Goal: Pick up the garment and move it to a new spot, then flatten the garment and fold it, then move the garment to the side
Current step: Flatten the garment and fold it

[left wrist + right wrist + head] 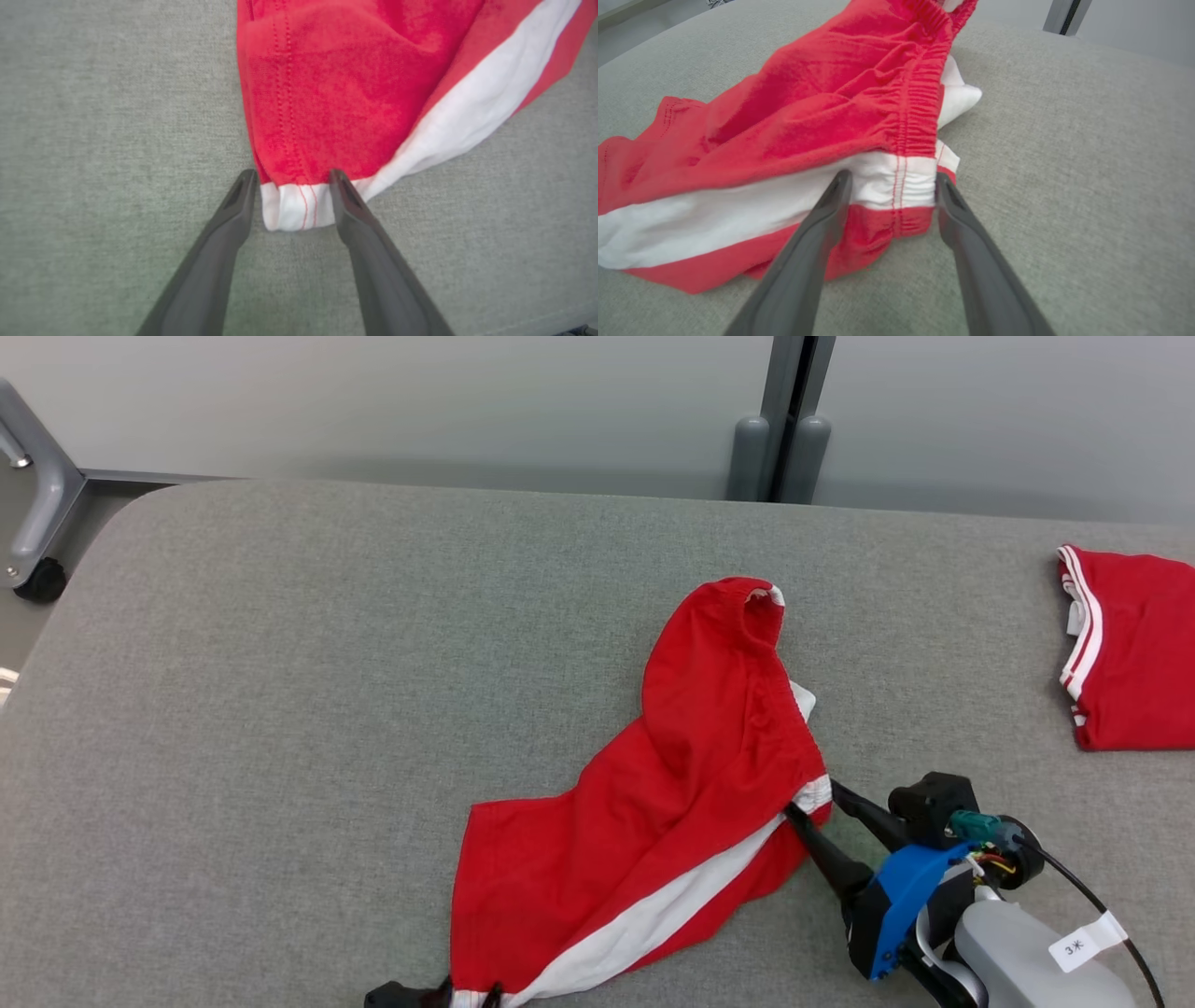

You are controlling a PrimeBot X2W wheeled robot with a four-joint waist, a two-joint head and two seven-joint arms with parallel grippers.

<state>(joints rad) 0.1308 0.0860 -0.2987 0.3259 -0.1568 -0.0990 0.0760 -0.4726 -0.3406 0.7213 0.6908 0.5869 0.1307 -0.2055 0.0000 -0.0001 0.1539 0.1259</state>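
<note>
garment (653,803): red shorts with a white side stripe and a gathered elastic waistband. lies crumpled on the grey cloth-covered desk (280,709), right of centre, with the waistband toward the far side and one leg hem at the near edge.

left end effector (292,186): at the near edge. its fingers are spread wide, one on either side of the white hem corner of a leg. the cloth lies flat between the tips, on the desk.

right end effector (891,184): its fingers are also wide apart, flanking the white stripe at the waistband. the tips touch the cloth, which is not pinched together.

second red garment (1134,653): white trim, folded, at the desk's right edge, well apart from the shorts.

grey wheeled frame (37,523): on the floor, far left.
</note>
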